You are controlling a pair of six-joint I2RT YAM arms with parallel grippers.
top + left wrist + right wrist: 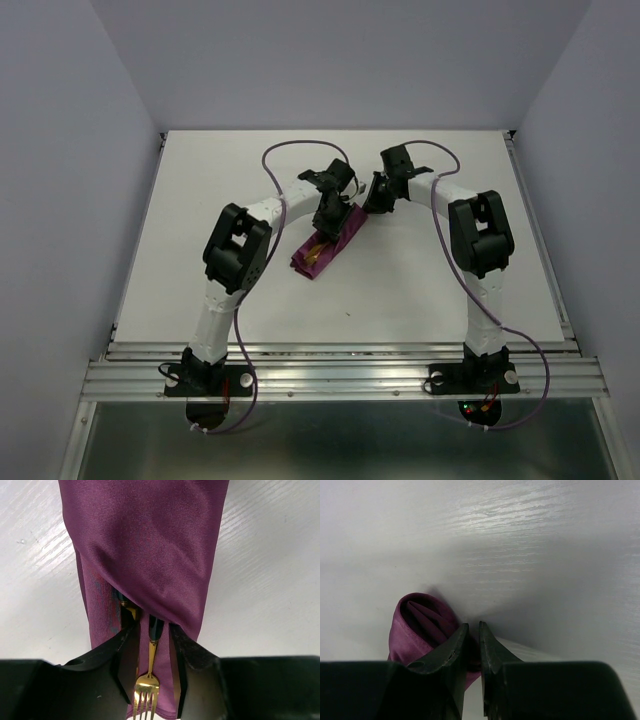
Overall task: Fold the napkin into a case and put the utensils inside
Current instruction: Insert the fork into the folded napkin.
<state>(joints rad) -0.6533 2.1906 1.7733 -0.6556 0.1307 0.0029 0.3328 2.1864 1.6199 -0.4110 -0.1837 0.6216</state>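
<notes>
The case (325, 252) lies on the white bench (200, 180) as a narrow plum-purple strip, set at a slant, with a streak of gold showing close to its near left end. Both arms reach in toward it from the near edge of the bench.

The left tool (330, 222) hangs right over the far half of the case. In its wrist view the cloth is folded across itself, the upper flap wrapping over a flatter strip beneath. The fork (146, 686) lies along that strip, its gold head out in the open and its black handle slipped under the flap. A second utensil (131, 611) sits just beside the fork on the strip. Only a small gold and black piece of it peeks out from the fold, too little to name it. The left tool (151, 630) stands open, one finger on each side of the fork, and neither finger touches it.

The right tool (370, 205) sits just beside the far end of the case. From its wrist view that end of the case (417, 622) shows as a rolled, layered mouth of cloth, resting on the bench against the left finger (447, 655). The right tool (474, 630) has its fingers drawn almost together, with only a thin slit between them. I cannot tell whether any cloth is pinched in that slit.
</notes>
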